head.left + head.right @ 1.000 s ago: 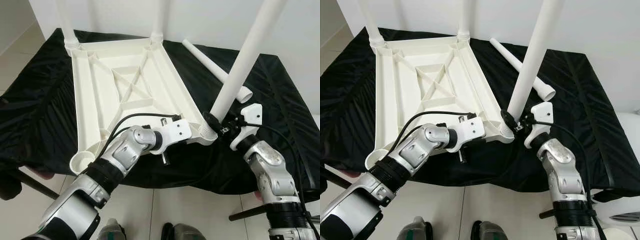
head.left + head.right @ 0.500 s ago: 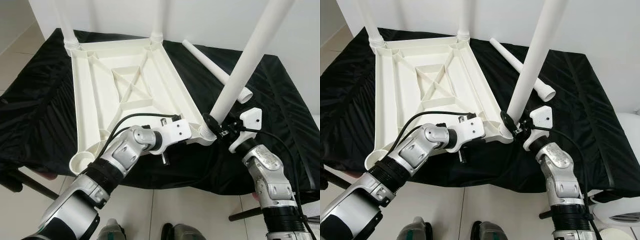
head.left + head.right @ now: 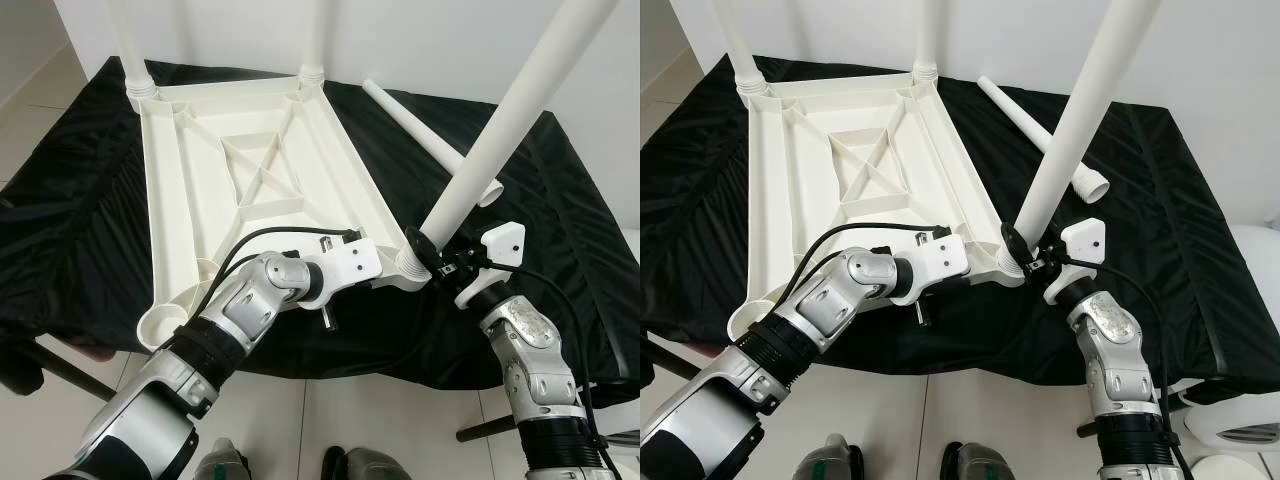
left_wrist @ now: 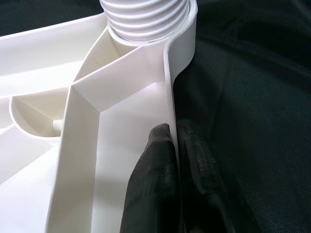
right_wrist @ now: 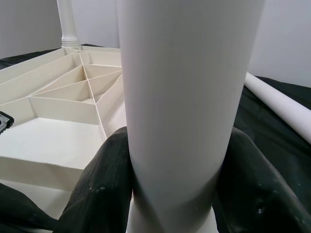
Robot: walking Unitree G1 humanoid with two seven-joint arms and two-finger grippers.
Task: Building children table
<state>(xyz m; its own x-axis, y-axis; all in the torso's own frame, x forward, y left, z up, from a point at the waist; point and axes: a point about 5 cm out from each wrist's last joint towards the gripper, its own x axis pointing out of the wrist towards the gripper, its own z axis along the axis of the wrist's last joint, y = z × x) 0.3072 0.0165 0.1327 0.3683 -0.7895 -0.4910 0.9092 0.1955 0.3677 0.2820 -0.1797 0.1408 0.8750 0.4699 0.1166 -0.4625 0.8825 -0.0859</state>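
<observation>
Black cloth (image 3: pixel 70 220) under upturned tabletop (image 3: pixel 200 190), left gripper (image 4: pixel 172 160) pinching its rim, right gripper (image 5: pixel 175 194) clamping leg (image 3: pixel 500 140), tiled floor (image 3: pixel 30 110)

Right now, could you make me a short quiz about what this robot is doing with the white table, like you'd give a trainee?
1. True or false: the left claw pinches the rim of the upturned tabletop.
2. What does the right claw grip?
A. the loose leg lying on the black cloth
B. the tilted leg at the near right corner socket
C. a cable
3. Fill in: counting all views, ___ legs already stand in the far corner sockets.

Key: 1 true. 2 B. 3 two.
</observation>
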